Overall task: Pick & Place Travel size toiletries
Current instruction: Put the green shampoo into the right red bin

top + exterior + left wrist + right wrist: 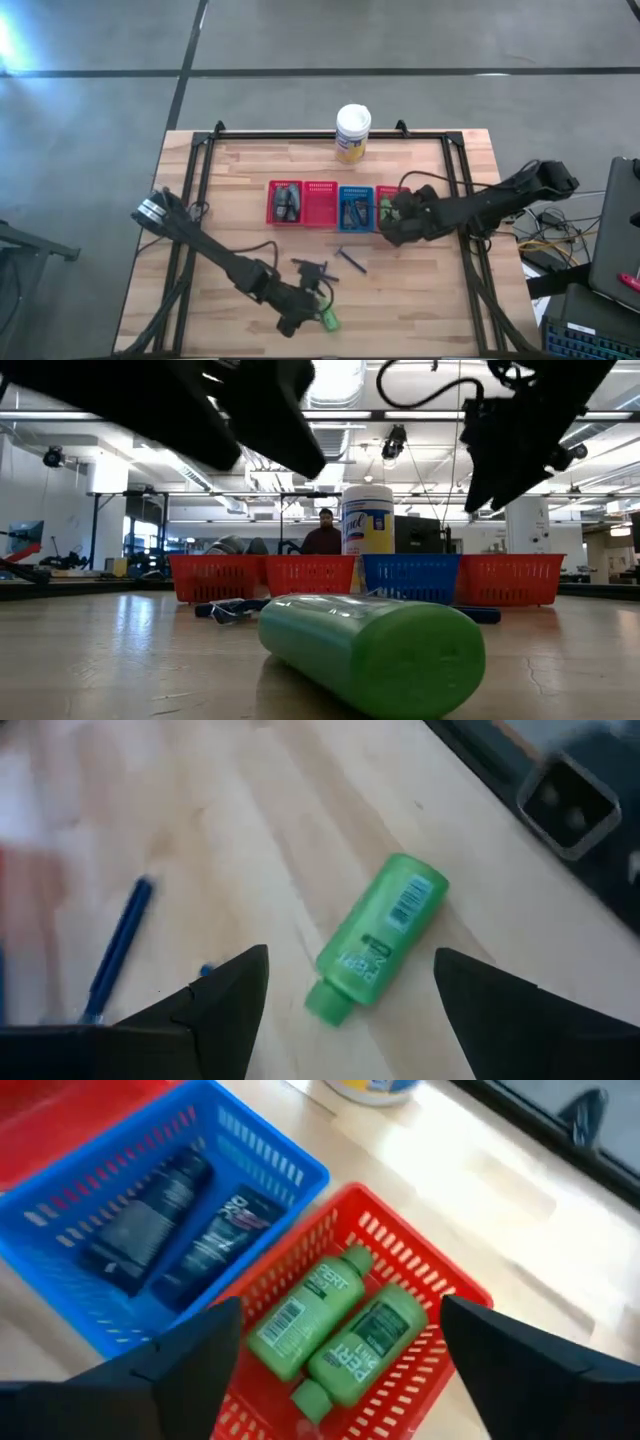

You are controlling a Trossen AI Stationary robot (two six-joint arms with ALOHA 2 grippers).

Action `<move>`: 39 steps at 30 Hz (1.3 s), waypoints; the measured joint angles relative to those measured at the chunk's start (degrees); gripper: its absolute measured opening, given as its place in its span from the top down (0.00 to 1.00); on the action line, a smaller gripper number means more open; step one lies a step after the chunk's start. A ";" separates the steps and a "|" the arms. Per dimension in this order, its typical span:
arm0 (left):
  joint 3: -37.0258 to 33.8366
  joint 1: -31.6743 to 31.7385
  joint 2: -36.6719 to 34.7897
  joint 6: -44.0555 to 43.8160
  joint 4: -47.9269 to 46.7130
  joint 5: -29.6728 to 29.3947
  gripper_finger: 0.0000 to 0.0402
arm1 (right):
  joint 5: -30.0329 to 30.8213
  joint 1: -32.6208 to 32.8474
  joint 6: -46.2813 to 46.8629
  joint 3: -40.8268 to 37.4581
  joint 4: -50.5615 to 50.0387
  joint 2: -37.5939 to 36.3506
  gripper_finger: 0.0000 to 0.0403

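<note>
A bright green bottle [380, 935] lies on its side on the wood near the table's near edge [328, 321], and it fills the low view's foreground [370, 650]. My left gripper [350, 952] hangs open above it, one finger on either side, touching nothing. My right gripper [340, 1302] is open over the rightmost red basket [420, 1370], where two green bottles [335, 1325] lie side by side. Two dark flat tubes [175, 1220] lie in the blue basket [250, 1140]. A thin blue stick [118, 945] and dark items [312, 270] lie loose on the table.
Several mesh baskets stand in a row across the table's middle: two red [300, 203], one blue [355, 208], one red [392, 200]. A white canister with a yellow label [353, 133] stands by the far edge. A person [322, 532] shows in the room behind.
</note>
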 joint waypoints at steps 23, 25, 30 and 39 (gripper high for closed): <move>10.96 7.42 15.17 11.91 -6.31 22.97 0.46 | -5.84 2.22 -3.17 3.85 -0.34 -2.90 0.18; 10.96 7.39 15.15 10.31 -6.11 23.04 0.54 | -6.30 2.44 -1.67 3.89 -0.40 -2.98 0.19; 10.39 7.44 14.10 3.36 -7.12 21.93 0.64 | -9.08 3.66 0.73 5.39 -0.35 -4.79 0.21; 10.30 6.68 4.33 -7.74 -10.93 -2.78 0.64 | -25.88 4.23 16.29 4.18 4.57 -12.08 0.26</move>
